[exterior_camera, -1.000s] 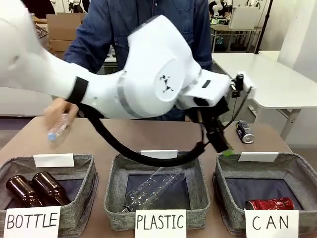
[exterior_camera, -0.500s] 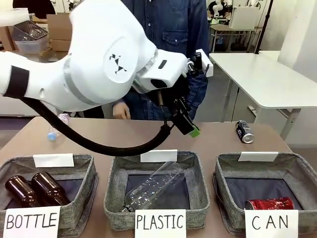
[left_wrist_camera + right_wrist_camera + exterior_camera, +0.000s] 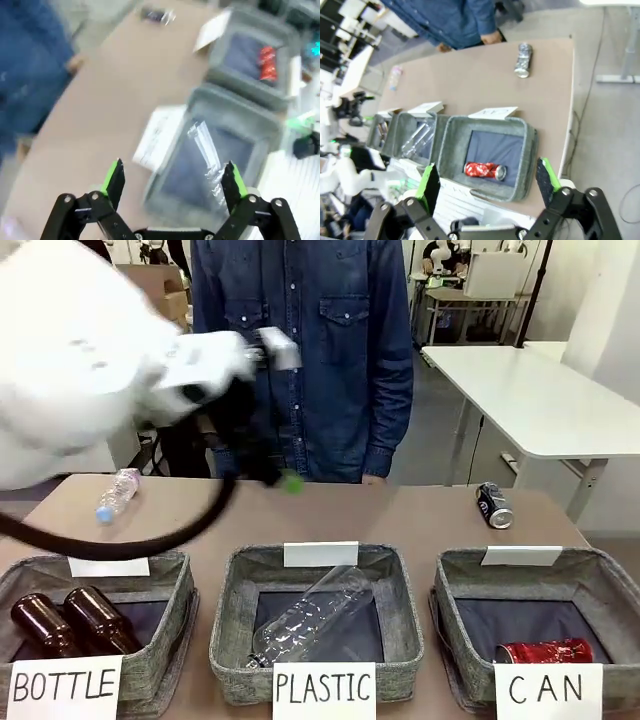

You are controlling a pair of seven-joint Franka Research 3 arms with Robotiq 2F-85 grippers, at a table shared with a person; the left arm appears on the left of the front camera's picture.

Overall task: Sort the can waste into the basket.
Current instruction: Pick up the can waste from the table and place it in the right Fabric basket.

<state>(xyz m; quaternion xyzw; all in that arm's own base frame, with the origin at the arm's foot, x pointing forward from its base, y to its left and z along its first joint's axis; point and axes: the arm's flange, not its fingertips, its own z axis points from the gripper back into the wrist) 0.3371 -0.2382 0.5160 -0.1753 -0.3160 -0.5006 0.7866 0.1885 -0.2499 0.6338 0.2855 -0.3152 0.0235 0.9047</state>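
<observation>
A red can (image 3: 545, 651) lies on its side in the grey basket signed CAN (image 3: 600, 585) at the front right. A black can (image 3: 493, 506) lies on the brown table behind that basket. My left gripper (image 3: 280, 478) is blurred in the front view, hanging over the table's far middle, behind the PLASTIC basket. Its wrist view shows the gripper (image 3: 172, 182) open and holding nothing, with the red can (image 3: 267, 62) and black can (image 3: 157, 15) far off. My right gripper (image 3: 487, 182) is open and high above the CAN basket (image 3: 525, 131), the red can (image 3: 484, 170) below it and the black can (image 3: 524, 59) beyond.
The PLASTIC basket (image 3: 228, 615) in the middle holds a clear bottle (image 3: 305, 625). The BOTTLE basket (image 3: 180, 585) at the left holds two brown bottles (image 3: 70, 622). A small plastic bottle (image 3: 117, 494) lies at the table's far left. A person in a denim shirt (image 3: 320, 350) stands at the far side.
My left arm has swung from above the CAN basket leftward across the table, gripper still open. The person's hand has left the small plastic bottle on the table.
</observation>
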